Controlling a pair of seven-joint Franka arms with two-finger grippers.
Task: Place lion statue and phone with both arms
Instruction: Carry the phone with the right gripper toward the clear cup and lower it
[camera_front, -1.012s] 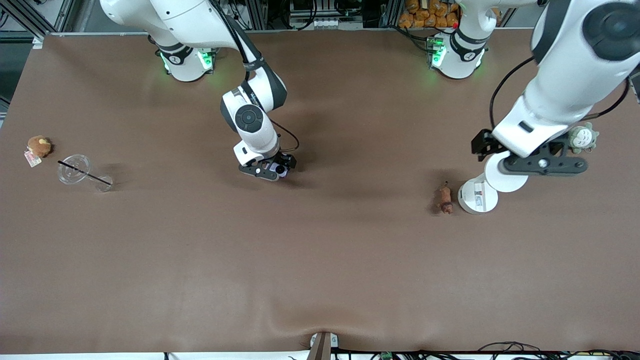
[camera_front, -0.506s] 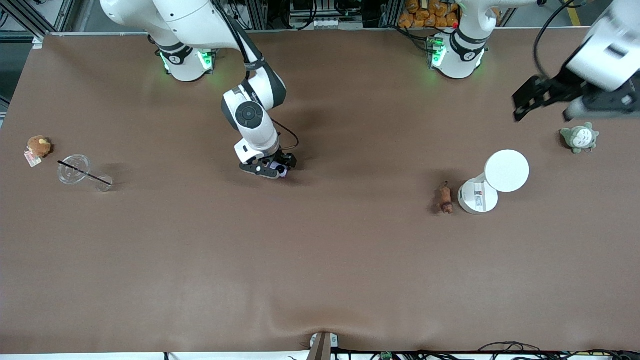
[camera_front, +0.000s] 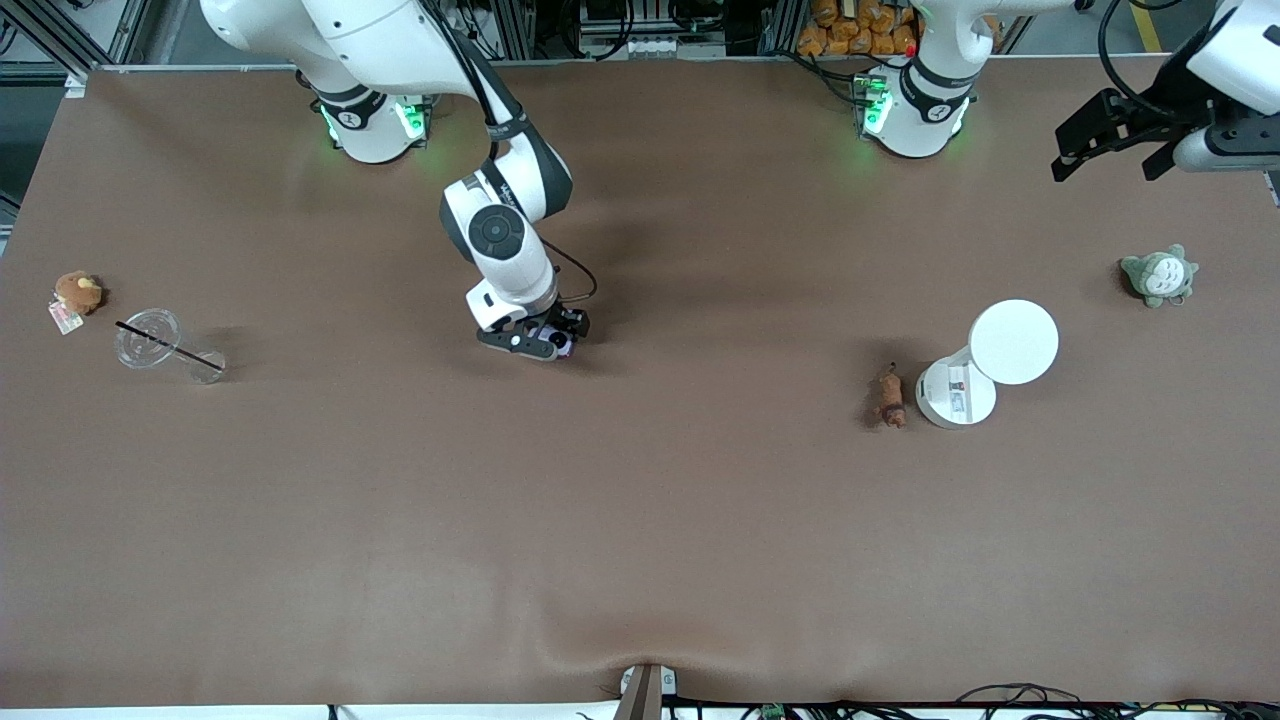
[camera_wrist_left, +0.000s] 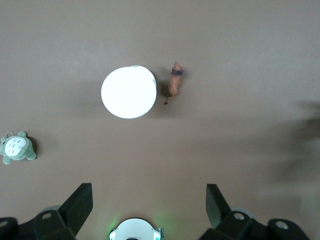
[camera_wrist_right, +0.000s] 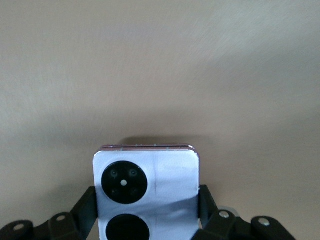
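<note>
Low over mid-table, the right gripper (camera_front: 545, 343) clamps the lavender flip phone (camera_wrist_right: 146, 192). High over the table's corner, the left gripper (camera_front: 1110, 135) gapes wide, empty. At the white lamp's (camera_front: 987, 364) nine o'clock, touching nothing, lies the lion statue (camera_front: 889, 396); the lamp's base label is unreadable.

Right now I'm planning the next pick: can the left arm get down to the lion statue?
Probably yes. The left gripper hangs open, high over the table's left-arm end. The lion statue lies uncovered, though the white round lamp stands close beside it.
</note>
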